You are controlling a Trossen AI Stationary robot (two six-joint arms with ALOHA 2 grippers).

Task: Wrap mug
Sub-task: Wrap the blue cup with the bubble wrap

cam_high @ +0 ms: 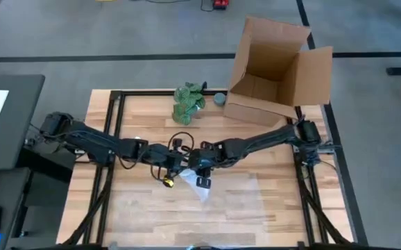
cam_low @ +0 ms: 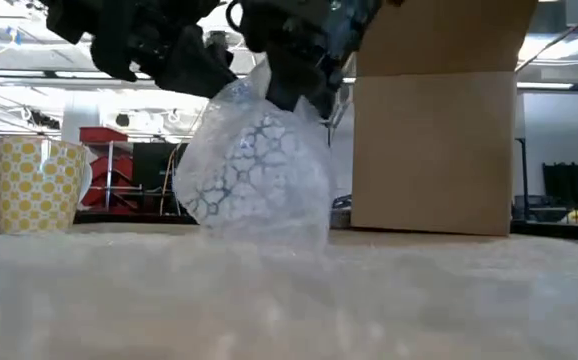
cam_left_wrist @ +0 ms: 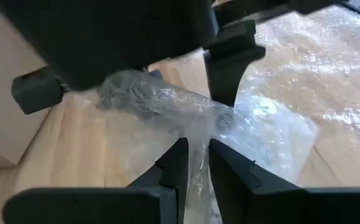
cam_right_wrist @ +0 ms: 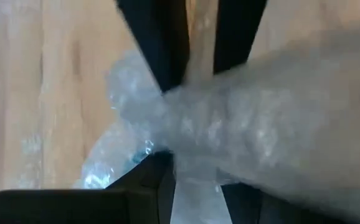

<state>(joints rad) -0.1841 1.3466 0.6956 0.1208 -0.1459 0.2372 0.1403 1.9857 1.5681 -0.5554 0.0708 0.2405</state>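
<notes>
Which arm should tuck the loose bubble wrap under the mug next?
Probably the left: right gripper pinches the bubble wrap bundle's top, holding it; left gripper grips only a loose edge.

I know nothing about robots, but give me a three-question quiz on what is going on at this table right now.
1. True or false: the cardboard box stands open at the table's far edge.
2. What do both grippers hold over the middle of the table? A) the green leafy bunch B) a bundle of bubble wrap C) the yellow patterned cup
3. Fill in: the left gripper is pinched on clear ______.

Key: 1 true. 2 B; the right gripper and the left one both grip the bundle, and blue marks show through the wrap in the low view. 3 bubble wrap.
</notes>
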